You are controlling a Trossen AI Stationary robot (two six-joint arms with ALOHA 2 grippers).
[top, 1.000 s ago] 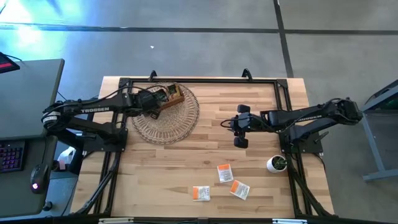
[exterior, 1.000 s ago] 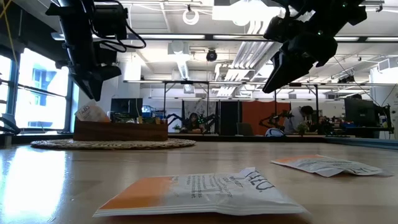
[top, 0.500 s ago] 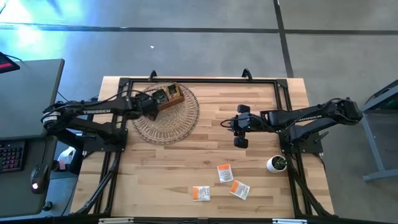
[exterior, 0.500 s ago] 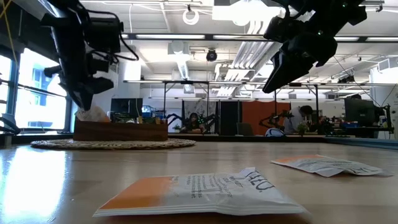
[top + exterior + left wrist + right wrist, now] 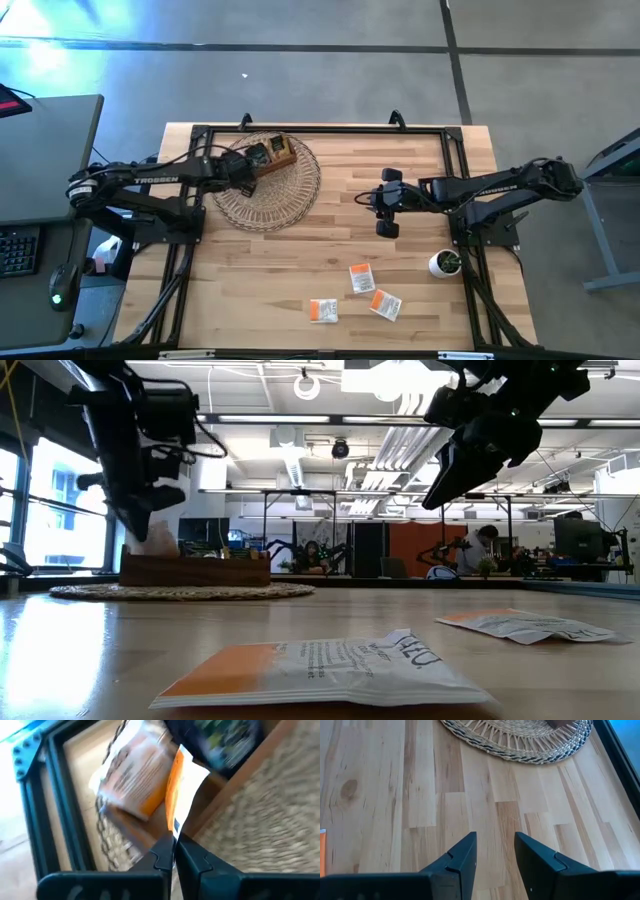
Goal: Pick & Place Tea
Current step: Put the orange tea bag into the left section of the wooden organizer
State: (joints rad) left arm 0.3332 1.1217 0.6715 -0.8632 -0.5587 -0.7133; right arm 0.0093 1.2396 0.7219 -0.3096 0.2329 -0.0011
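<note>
Left end effector [image 5: 173, 851]: fingers pressed together on the lower edge of a white-and-orange tea sachet [image 5: 181, 785], which stands upright above them, over the brown wooden box [image 5: 270, 152]; a second white-and-orange sachet [image 5: 134, 775] leans in the box just beside it, and a dark sachet with green print [image 5: 225, 742] lies blurred in the next compartment. Box: seated on the round woven mat [image 5: 268, 183], toward the mat's far edge; seen from table height, the left end effector [image 5: 135, 520] hangs at the box's near end with a sachet corner showing above the rim. Right end effector [image 5: 495, 852]: fingers apart, nothing between them, hovering over bare wood of the tabletop [image 5: 330, 235] well to the right of the mat, whose edge shows ahead of its fingers. Loose sachets: three white-and-orange pieces [image 5: 361, 278], [image 5: 385, 304], [image 5: 323, 311] lying flat on the tabletop, well apart from the mat toward the near edge. Small white pot with a plant [image 5: 444, 263]: standing right of the loose sachets, beside the right arm's base.
</note>
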